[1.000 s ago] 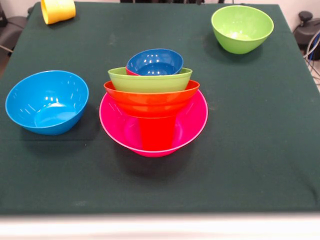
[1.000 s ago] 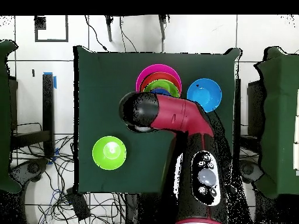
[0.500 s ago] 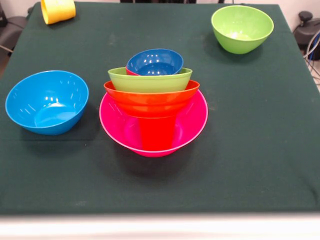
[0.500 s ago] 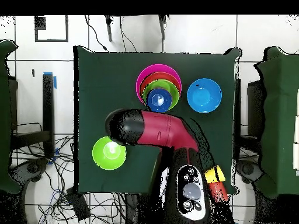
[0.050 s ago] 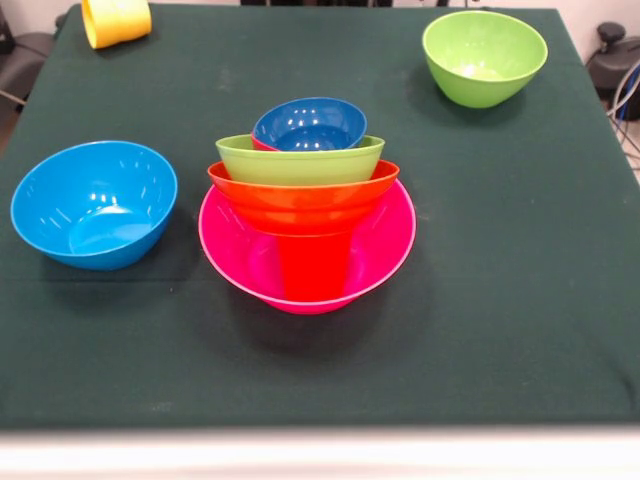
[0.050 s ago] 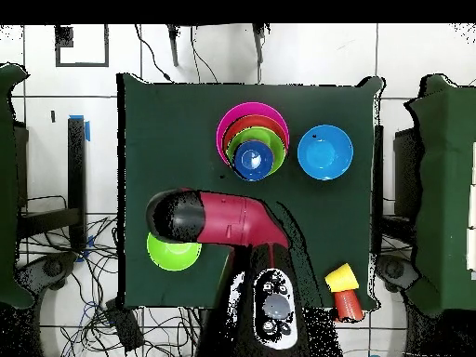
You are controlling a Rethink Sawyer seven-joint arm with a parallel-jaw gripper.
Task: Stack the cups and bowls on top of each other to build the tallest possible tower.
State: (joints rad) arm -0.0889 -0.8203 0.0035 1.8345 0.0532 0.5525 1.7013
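The tower [image 5: 305, 200] stands mid-table. Its base is a wide pink bowl [image 5: 385, 240] with a red cup [image 5: 313, 268] upright inside. Above the cup sit an orange bowl [image 5: 300, 195], a lime green bowl [image 5: 300, 160] and a small dark blue bowl [image 5: 308, 124]. A light blue bowl [image 5: 95, 203] rests apart beside it. A second lime green bowl [image 5: 484, 56] sits at a far corner. A yellow cup [image 5: 115, 20] lies on its side at the other far corner. Overhead, the arm's black end with my gripper [image 6: 175, 216] hovers at the lime green bowl [image 6: 172, 256], away from the tower [image 6: 253, 139].
Overhead, the yellow cup [image 6: 341, 276] and a red cup [image 6: 349, 304] lie at the table corner beside the robot's base [image 6: 270, 316]. Other tables [image 6: 446, 177] flank the green table [image 6: 149, 139], and cables [image 6: 93, 307] lie on the floor.
Overhead, the arm has swung away from the tower and now ends over the lone lime green bowl. This uncovered the small dark blue bowl and the two corner cups. The bowls have not moved.
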